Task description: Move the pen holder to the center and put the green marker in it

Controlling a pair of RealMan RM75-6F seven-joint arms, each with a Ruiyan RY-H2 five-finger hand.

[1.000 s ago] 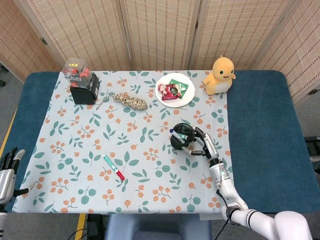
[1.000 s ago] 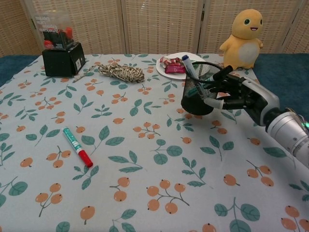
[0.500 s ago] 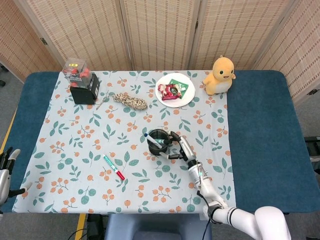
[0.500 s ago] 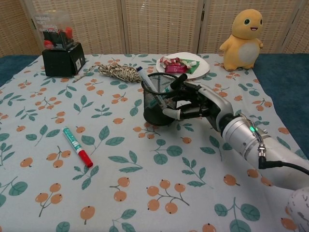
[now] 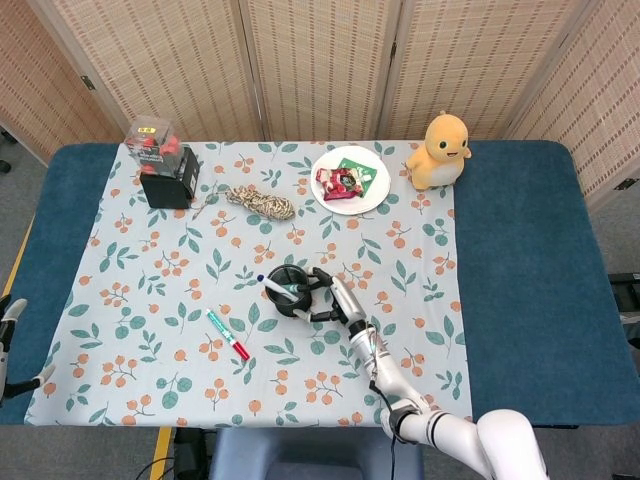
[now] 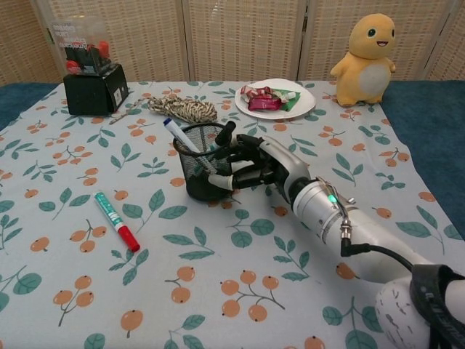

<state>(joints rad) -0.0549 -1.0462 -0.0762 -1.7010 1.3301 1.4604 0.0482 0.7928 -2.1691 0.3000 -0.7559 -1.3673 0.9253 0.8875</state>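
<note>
The table carries a leaf-and-berry cloth, and your work sits near its middle. Your right hand is wrapped around the holder, fingers curled on its mesh wall from the right side so the cup stays upright and its open mouth stays free for the marker. From the head view the holder stands about at the centre of the cloth, so I judge the moving step is nearly done; whether its base is fully down on the cloth I cannot tell. A blue-capped pen leans out of it toward the left, tilted because the cup is wide.

The marker lies flat on the cloth just left of the holder, red cap toward you, untouched and apart from it. That places it on your left hand's side. That left hand shows only at the frame edge, and its fingers are spread open.

Behind, well clear, are the plate, rope, toy and black box.
</note>
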